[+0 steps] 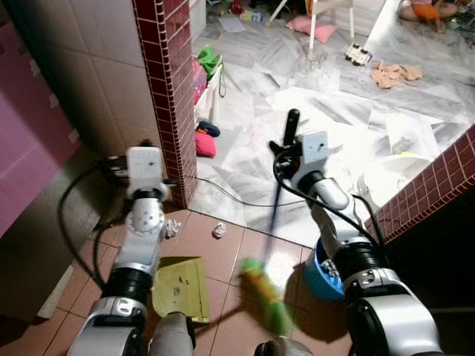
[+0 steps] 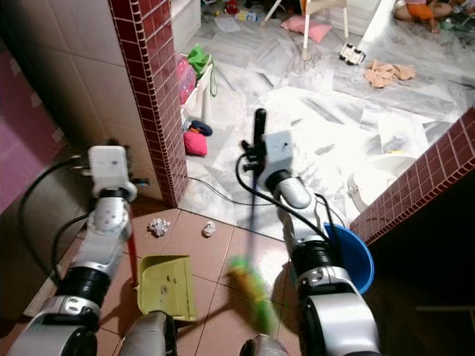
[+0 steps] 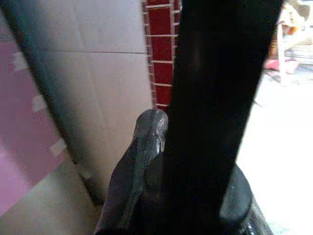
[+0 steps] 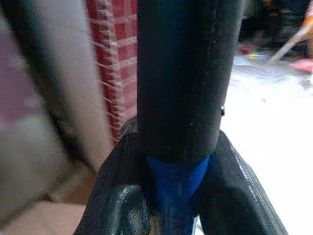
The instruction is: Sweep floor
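— What lay nearest the robot?

— A yellow-green dustpan (image 2: 167,285) stood flat on the terracotta floor tiles (image 2: 223,259), its red handle rising to the left arm. Beside it, to the right, was the broom's blurred green brush head (image 2: 251,293), low over the tiles.

— And the pincers?

— The right pincer (image 4: 178,161) was clamped on the broom (image 2: 252,215), both fingers pressed against the blue shaft just under its black grip. The left pincer (image 3: 186,161) was closed on a black handle (image 3: 215,88), one finger (image 3: 134,166) lying along it.

— Any dirt?

— Two crumpled paper scraps (image 2: 157,226) sat on the tiles just ahead of the dustpan, near the foot of the red-tiled pillar (image 2: 152,89). A blue bucket (image 2: 349,256) stood by the right arm.

— Further off?

— A pale marble floor (image 2: 319,104) strewn with toys, a pink cushion (image 2: 312,30) and crumpled cloth (image 2: 386,72). A person (image 2: 423,9) sat at the far edge.
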Tool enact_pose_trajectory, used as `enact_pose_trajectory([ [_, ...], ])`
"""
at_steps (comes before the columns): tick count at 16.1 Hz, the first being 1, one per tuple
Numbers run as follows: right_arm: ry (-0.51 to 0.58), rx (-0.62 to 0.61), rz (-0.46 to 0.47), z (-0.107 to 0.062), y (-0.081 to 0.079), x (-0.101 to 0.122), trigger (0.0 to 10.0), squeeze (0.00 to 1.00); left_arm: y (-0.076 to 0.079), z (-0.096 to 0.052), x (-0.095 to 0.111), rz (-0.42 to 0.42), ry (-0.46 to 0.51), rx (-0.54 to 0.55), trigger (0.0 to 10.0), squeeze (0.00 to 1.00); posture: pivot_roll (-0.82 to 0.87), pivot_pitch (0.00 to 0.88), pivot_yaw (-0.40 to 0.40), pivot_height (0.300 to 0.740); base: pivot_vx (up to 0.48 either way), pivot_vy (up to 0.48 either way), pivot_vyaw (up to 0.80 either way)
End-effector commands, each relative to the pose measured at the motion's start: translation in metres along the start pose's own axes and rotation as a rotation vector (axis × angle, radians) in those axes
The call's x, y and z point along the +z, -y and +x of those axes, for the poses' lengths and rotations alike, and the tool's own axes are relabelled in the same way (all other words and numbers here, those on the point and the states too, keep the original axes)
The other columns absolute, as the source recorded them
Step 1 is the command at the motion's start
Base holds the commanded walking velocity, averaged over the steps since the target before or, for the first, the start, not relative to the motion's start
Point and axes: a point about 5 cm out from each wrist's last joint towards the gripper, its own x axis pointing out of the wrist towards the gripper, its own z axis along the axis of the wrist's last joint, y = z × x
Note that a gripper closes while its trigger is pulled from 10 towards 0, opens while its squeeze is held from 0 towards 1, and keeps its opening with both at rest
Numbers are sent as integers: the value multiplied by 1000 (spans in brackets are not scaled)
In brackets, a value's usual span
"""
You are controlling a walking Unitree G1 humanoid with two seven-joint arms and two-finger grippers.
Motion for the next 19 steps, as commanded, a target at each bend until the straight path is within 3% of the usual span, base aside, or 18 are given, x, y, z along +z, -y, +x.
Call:
enact_pose_trajectory([
  [1,64,37,34,4,-3,18,10000,0,11,-6,-11,-76,-57,-30,10000,0,-7,74,-54,740,0,0,0],
  [2,84,62,73,6,-6,24,10000,0,13,-7,-12,-77,-59,-35,10000,0,-12,73,-55,740,0,0,0],
  [3,128,137,181,9,-14,39,10000,0,16,-7,-13,-79,-64,-47,10000,0,-12,72,-55,740,0,0,0],
  [5,149,170,221,9,-16,45,10000,0,17,-7,-13,-87,-63,-48,10000,0,-12,72,-56,740,0,0,0],
  [7,163,82,157,8,2,46,10000,0,20,-5,-13,-127,-53,-60,10000,0,-10,72,-60,740,0,0,0],
  [9,161,-124,-45,1,32,45,10000,0,20,-4,-12,-182,-45,-68,10000,0,-8,73,-62,740,0,0,0],
  [11,213,-240,-139,-5,49,57,10000,0,21,-5,-14,-209,-55,-76,10000,0,-10,74,-57,740,0,0,0],
  [13,283,-278,-150,-9,56,75,10000,0,24,-5,-14,-214,-60,-116,10000,0,-15,73,-50,740,0,0,0],
  [15,285,-275,-141,-9,56,78,10000,0,26,-5,-14,-232,-64,-134,10000,0,-17,72,-48,740,0,0,0],
  [19,177,-270,-126,-12,47,45,10000,0,31,-4,-11,-335,-61,-175,10000,0,-14,73,-53,740,0,0,0],
])
